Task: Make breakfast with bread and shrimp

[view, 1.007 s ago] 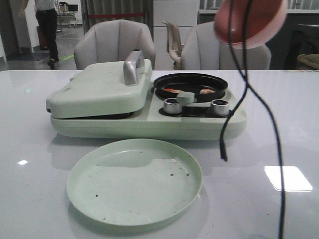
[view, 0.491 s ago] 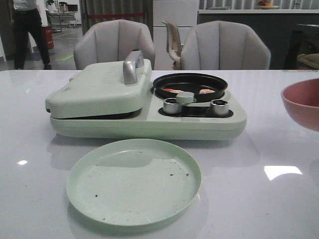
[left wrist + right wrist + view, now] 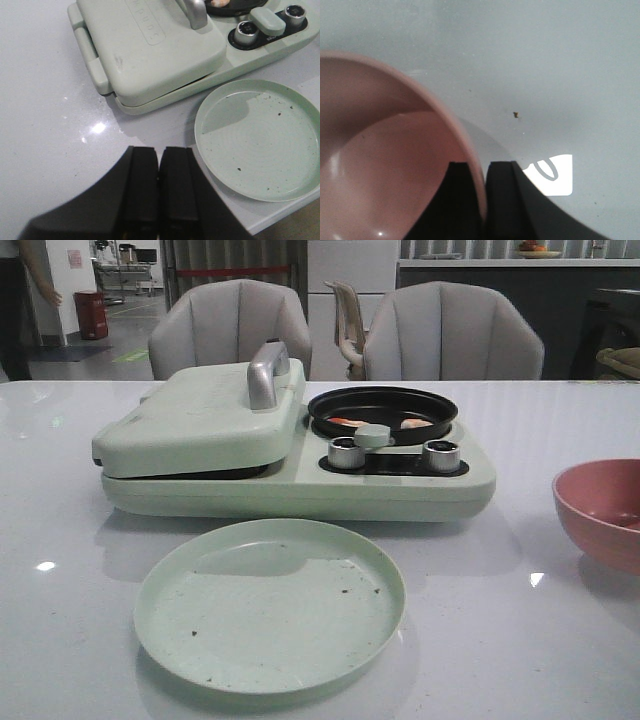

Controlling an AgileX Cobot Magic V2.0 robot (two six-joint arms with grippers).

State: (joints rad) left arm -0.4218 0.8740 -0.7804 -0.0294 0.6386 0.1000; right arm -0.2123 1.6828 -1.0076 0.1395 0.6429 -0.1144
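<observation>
Releasing pink bowl (image 3: 380, 165) rim, right pincer (image 3: 483, 200), left pincer (image 3: 159, 190) together, green plate (image 3: 260, 140) nearby

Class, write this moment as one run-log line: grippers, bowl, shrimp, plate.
left gripper: shut, empty | right gripper: opening at pink bowl rim, bowl on table | shrimp: in black pan | green plate: crumbs only

white table (image 3: 560, 420), cooker (image 3: 300, 480), green plate (image 3: 270, 605), pink bowl (image 3: 605, 515)
</observation>
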